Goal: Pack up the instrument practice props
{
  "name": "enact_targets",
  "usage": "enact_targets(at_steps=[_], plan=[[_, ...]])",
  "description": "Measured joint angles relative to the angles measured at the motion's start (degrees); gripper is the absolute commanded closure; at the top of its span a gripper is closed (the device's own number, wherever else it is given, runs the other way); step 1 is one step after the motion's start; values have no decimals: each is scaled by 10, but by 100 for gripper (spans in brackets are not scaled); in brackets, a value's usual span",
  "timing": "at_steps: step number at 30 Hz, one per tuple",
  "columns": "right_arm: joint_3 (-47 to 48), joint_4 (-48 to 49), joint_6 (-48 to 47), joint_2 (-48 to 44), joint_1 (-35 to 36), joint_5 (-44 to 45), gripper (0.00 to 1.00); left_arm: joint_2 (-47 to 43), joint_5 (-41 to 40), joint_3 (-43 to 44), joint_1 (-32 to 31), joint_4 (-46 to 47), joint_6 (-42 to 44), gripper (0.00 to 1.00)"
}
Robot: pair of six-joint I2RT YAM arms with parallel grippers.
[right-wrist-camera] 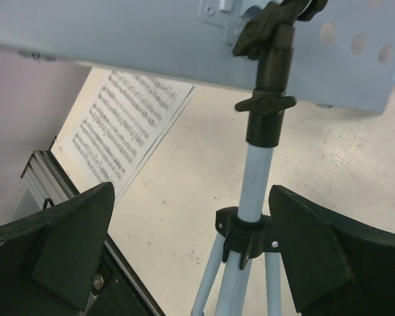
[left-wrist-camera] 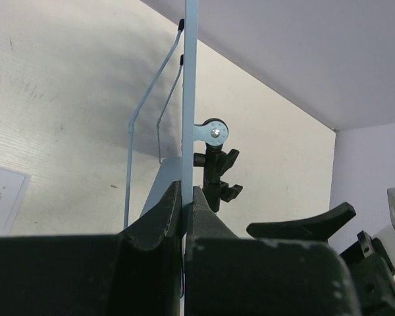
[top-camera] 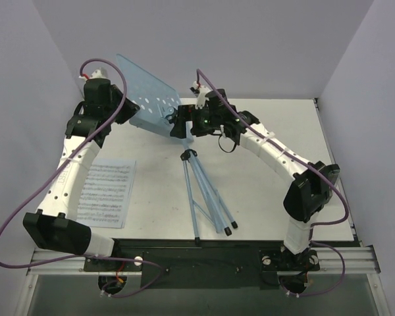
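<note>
While the music stand [top-camera: 151, 102] is only a thin perforated desk on a slim tubular pole with its tripod legs folded together, it is judged light but top-heavy, stiff along the pole, and liable to swing at the tilt joint. Its smooth painted surfaces may slip under hard pads. The best purchase is judged to be the pole [right-wrist-camera: 260, 168] just above the black leg collar [right-wrist-camera: 247, 237], or the rim of the desk. Left gripper [left-wrist-camera: 184, 194]: fingers clamped on the desk's thin edge, the plate held edge-on between them. Right gripper [right-wrist-camera: 191, 204]: fingers wide apart and holding nothing, one on each side of the pole at collar level, neither touching it, the pole nearer one finger than the other. The stand leans over the table [top-camera: 276, 125], desk raised at the far side, leg tips toward the near edge. The sheet-music pages [top-camera: 105, 191] lie flat on the table, overlapping, beside the left arm
</note>
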Motion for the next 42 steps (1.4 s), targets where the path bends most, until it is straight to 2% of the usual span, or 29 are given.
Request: enact_targets(at_steps=[4,13,16,21,26,29,30,32,35,36,39,41,42], plan=[[-5,-19,-26,-11,30,30,0,0,-8,12,-2,-13,0,100],[-20,-97,-115,-6,97,171,0,0,-46,55,-9,-68,1,100],[-39,-121,-131,-19,108,191,5,0,-58,63,-9,-80,1,100],[-89,-154,-134,-41,105,197,21,0,-66,69,-9,-88,1,100],[-131,-164,-125,-42,95,153,22,1,-69,73,-9,-92,1,100],[-147,-163,-120,-38,85,97,35,1,-71,74,-10,-94,1,100],[-147,-161,-121,-36,84,83,44,2,-72,76,-11,-95,1,100],[-147,-156,-123,-32,82,64,55,3,-73,80,-14,-96,2,100],[-141,-153,-130,-24,74,41,65,5,-73,88,-16,-99,2,100],[-139,-153,-136,-21,73,36,72,6,-73,92,-16,-99,2,100],[-136,-139,-135,-12,62,-7,83,13,-72,106,-17,-99,7,100],[-136,-127,-137,-8,50,-36,100,15,-73,109,-16,-99,10,100],[-138,-119,-133,-7,40,-62,100,16,-72,112,-14,-97,11,100]])
